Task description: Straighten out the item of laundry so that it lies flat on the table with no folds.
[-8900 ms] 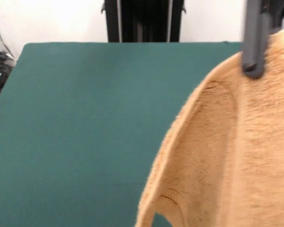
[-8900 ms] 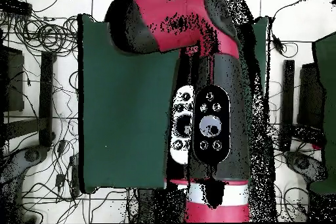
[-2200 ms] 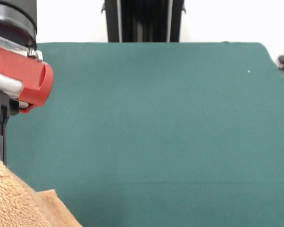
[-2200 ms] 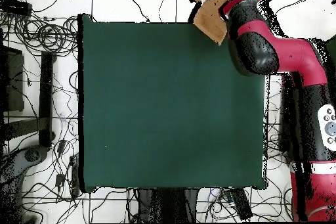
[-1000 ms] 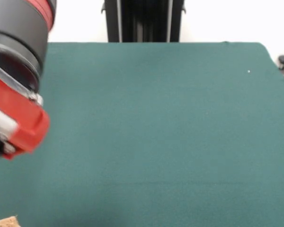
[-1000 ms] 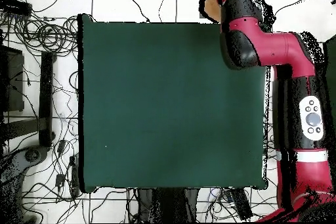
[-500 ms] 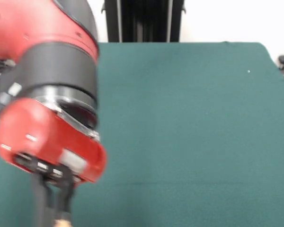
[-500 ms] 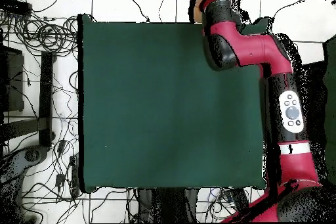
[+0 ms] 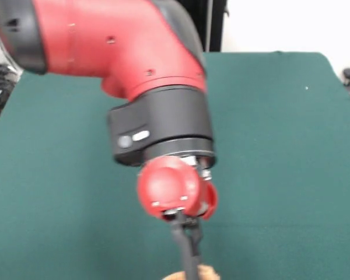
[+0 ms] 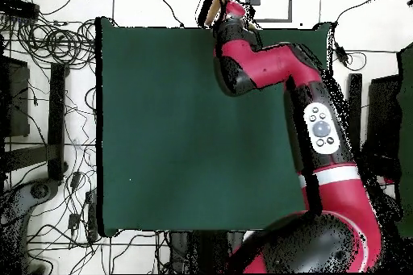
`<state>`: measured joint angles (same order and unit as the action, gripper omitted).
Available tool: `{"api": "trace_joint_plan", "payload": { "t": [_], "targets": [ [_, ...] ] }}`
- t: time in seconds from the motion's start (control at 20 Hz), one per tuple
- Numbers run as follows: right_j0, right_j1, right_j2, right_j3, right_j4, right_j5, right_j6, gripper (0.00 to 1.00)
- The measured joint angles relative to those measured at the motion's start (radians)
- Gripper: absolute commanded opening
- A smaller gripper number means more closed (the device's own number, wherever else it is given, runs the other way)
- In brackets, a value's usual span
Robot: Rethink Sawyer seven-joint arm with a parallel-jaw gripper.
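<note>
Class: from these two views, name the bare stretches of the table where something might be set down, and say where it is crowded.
The table is bare green from its left edge across to the arm, and down to the robot's side. Crowded: the edge opposite the robot, where the end effector holds the towel, barely showing.

My arm [image 10: 319, 139] sweeps up from my base at 6 o'clock in the overhead view, elbow bent, wrist at 12. In the front view my wrist [image 9: 163, 125] tilts toward the camera, my gripper [image 9: 189, 256] hanging beneath it, its tips cut off by the bottom edge.
</note>
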<state>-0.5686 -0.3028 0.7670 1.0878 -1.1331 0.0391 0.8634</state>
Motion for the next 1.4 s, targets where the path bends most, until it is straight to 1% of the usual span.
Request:
{"api": "trace_joint_plan", "payload": {
  "t": [0.05,0.2,0.25,0.3,0.55,0.8,1.0,1.1,1.3,1.4],
  "targets": [
    [0.015,-0.006,-0.022,0.002,0.012,-0.001,0.015,0.0],
    [0.091,-0.035,-0.138,0.015,0.073,-0.009,0.094,0.0],
    [0.102,-0.039,-0.157,0.018,0.084,-0.011,0.106,0.0],
    [0.131,-0.054,-0.208,0.034,0.115,-0.018,0.14,0.0],
    [0.15,-0.084,-0.265,0.079,0.158,-0.021,0.17,0.0],
    [0.121,-0.105,-0.27,0.136,0.195,-0.022,0.171,0.0],
    [0.059,-0.113,-0.252,0.195,0.231,-0.017,0.171,0.0],
    [0.011,-0.118,-0.231,0.234,0.254,0.001,0.171,0.0],
    [-0.033,-0.119,-0.218,0.278,0.272,0.03,0.171,0.0],
    [-0.036,-0.119,-0.218,0.289,0.275,0.034,0.171,0.0]
  ]
}}
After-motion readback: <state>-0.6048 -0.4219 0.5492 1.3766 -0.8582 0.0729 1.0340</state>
